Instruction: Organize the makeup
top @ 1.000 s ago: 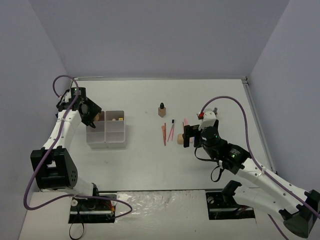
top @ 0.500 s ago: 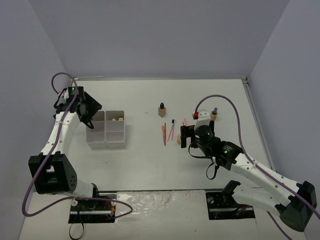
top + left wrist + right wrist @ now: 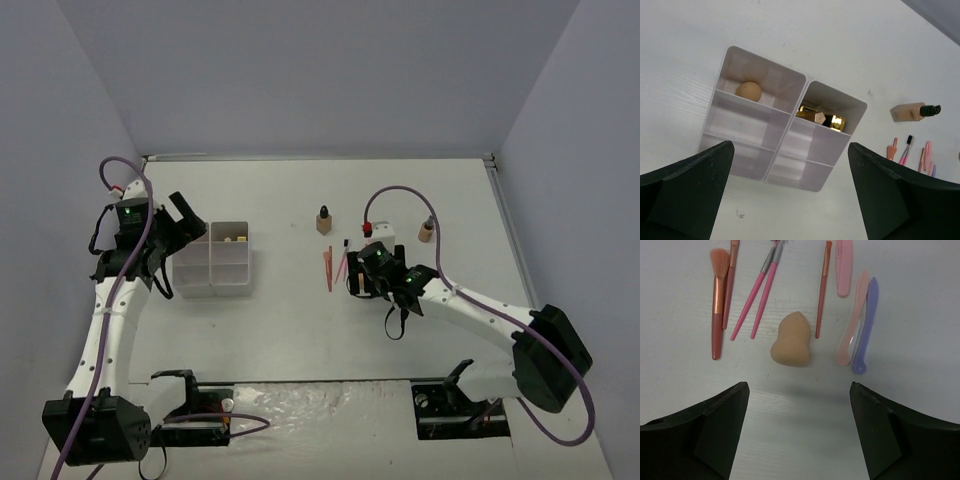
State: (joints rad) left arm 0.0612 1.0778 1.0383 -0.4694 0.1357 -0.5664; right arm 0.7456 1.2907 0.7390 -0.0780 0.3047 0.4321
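Hovering right hand (image 3: 797,387), fingers (image 3: 700,435) spread wide, sponge (image 3: 790,340) between brushes (image 3: 717,305) and sticks (image 3: 860,320)

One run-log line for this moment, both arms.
left jaws open, aimed at organizer | right jaws open, aimed at loose sponge | binned: one sponge, gold lipsticks | loose: brushes

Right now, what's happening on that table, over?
Left jaws open, empty, facing organizer; it holds boxed sponge, lipsticks. Right jaws open over loose sponge, brushes alongside. Nothing blocking.
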